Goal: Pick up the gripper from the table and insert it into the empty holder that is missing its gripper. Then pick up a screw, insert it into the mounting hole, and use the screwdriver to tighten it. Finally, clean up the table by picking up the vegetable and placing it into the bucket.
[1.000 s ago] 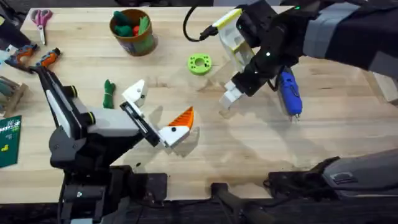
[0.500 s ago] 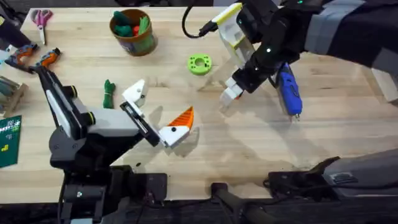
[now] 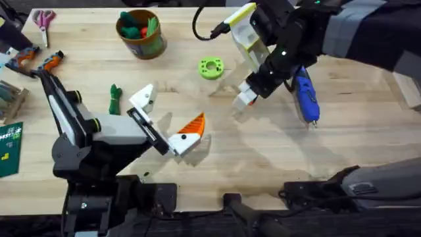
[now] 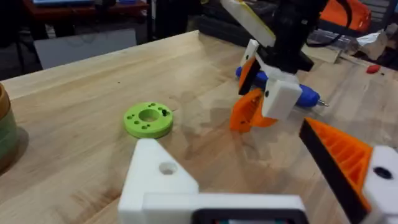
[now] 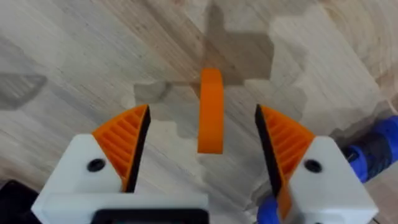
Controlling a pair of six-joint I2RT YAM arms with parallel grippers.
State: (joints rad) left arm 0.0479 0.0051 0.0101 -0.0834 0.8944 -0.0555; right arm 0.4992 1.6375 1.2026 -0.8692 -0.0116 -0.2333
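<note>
The loose orange gripper (image 5: 211, 112) lies on the bench (image 3: 276, 158), its long axis running straight away from the right wrist camera, between the spread fingers of the right claw (image 5: 204, 149), touching neither pad. The blue screwdriver (image 3: 305, 97) lies just beside, partly hidden by the right arm. The left claw (image 3: 164, 118) rests wide open, holding nothing; its plain white holder (image 3: 142, 99) lacks a tip.

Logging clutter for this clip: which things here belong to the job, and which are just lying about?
Job: loose orange gripper between the open right gripper fingers; plain white holder on the left arm; blue screwdriver; lime-green ring holding the screw; dark green vegetable; bucket.

Lying about: scissors; green card.
</note>
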